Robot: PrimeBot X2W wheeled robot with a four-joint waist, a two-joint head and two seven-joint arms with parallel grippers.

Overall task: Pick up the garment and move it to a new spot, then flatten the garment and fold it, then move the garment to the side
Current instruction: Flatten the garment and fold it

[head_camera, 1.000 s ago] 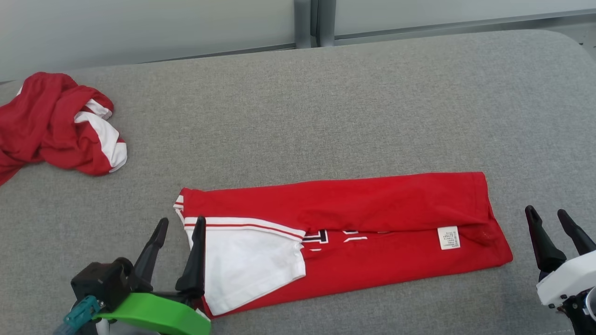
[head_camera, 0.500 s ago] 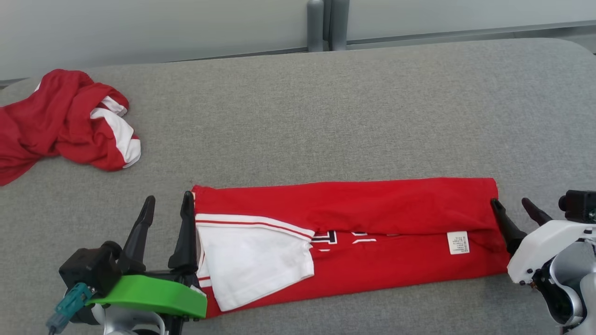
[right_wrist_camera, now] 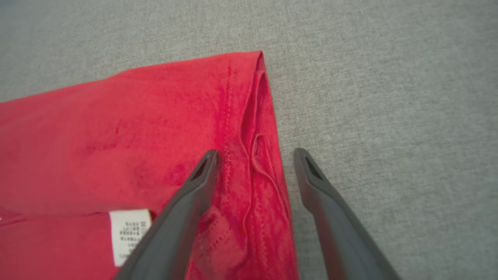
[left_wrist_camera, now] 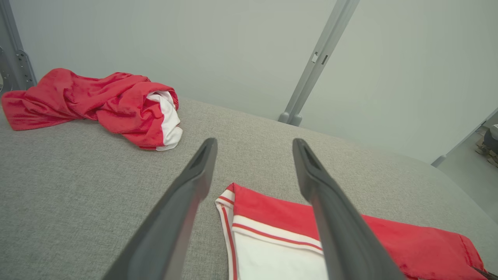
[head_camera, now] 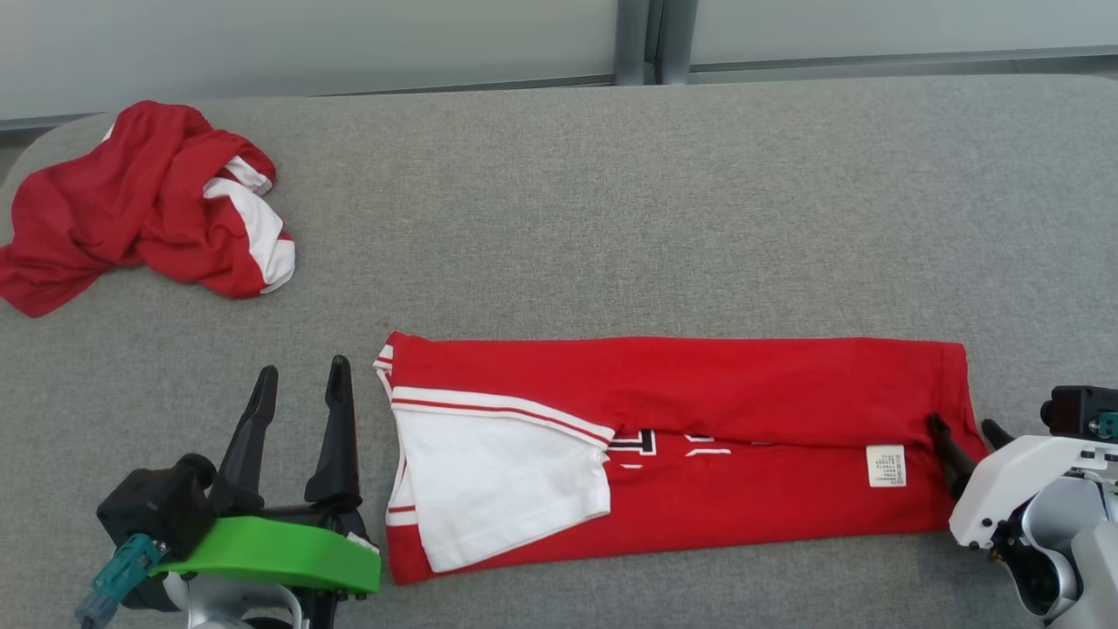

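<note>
Head view: we see folded red jersey (head_camera: 699,393) lying lower centre on grey fabric surface (head_camera: 611,218); our left gripper (head_camera: 304,367) spread wide beside its left end; right gripper (head_camera: 962,425) spread wide, straddling right hem.

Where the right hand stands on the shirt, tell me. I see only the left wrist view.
Observer: The right hand is open, straddling the hem end of the folded shirt: one finger over the cloth, the other over the grey cushion.
Operator: Report what lies near that hand.
Observer: A small white label lies on the shirt, just beside that finger.
Operator: Give me my left hand from above.
Observer: The left hand stands beside the collar end, off the cloth.
</note>
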